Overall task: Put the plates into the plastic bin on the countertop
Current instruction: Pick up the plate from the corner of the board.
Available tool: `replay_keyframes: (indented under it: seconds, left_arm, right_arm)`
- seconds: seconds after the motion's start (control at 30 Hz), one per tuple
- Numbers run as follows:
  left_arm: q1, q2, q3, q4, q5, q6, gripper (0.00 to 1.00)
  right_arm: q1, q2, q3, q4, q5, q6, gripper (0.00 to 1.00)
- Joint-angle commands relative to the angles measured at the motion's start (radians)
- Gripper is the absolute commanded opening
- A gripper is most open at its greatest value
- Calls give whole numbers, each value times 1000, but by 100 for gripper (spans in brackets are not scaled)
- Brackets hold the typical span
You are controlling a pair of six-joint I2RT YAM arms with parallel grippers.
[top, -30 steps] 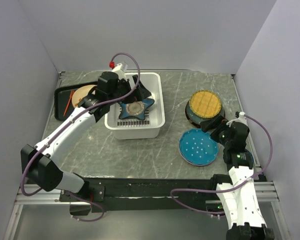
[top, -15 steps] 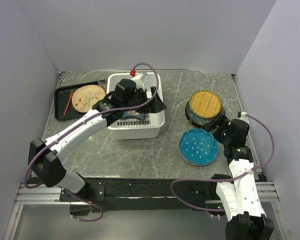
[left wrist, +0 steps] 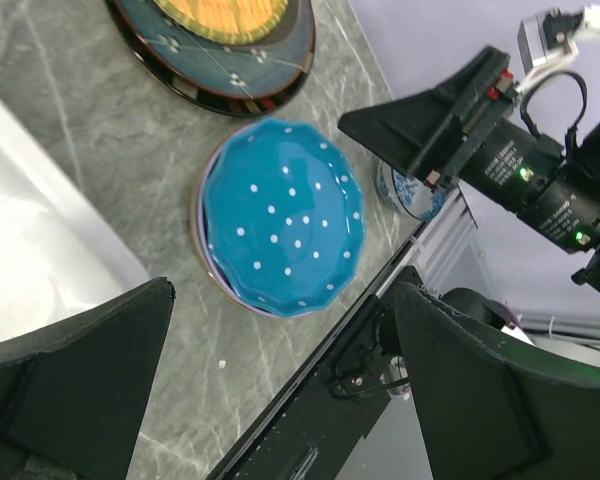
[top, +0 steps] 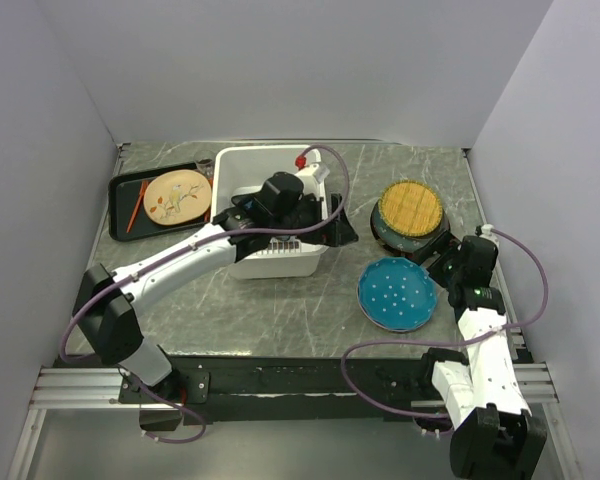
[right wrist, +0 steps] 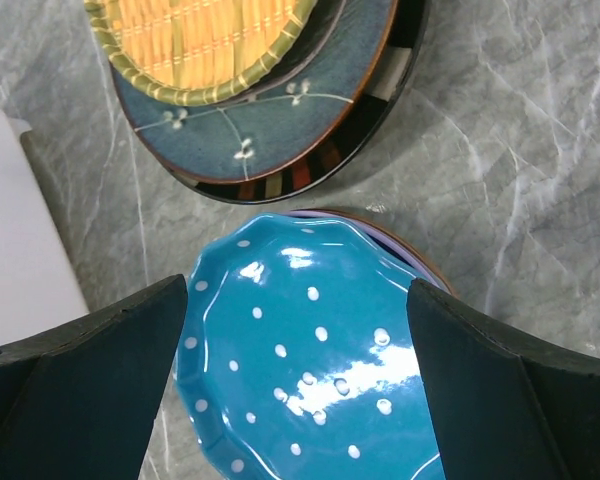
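A teal dotted plate (top: 397,294) lies on the countertop (top: 280,300) at the right front, stacked on a lavender plate (right wrist: 417,259). Behind it a yellow woven plate (top: 411,206) rests on a dark teal plate (right wrist: 270,130). The white plastic bin (top: 242,172) stands at centre; my left arm covers most of its inside. My left gripper (top: 337,226) hangs open past the bin's right rim, its wrist view looking down on the teal plate (left wrist: 282,215). My right gripper (top: 442,262) is open just right of the teal plate (right wrist: 310,370), which lies below and ahead of its fingers.
A black tray (top: 123,190) at the back left holds a tan plate (top: 177,195) and an orange stick (top: 136,205). A small blue-patterned cup (left wrist: 405,195) stands by the right arm near the table's front edge. Walls close in the left, back and right.
My left arm has swung right, from over the bin's back right to beyond its right rim. The right arm has shifted slightly back and right. Both grippers stay open.
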Motion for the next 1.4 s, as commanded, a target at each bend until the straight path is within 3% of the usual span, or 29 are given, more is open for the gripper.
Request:
replay_keyframes:
  seconds: [0.0,0.57,0.73,1.37]
  left_arm:
    - [-37,16,38,43,18,5,97]
    - [-152,171,84,35,10,-17,95]
    - [-184,237,159,-43,-77,5,92]
    - [-216,421,251,-94,-169,-1,86]
  right_arm:
    - [-8,17,-18,38,23,-9,97]
    - [-18,83,-47,84,68,13,98]
    - [-27,94,-50,97,66,14,98]
    - [-33,131,-58,126,36,13,97]
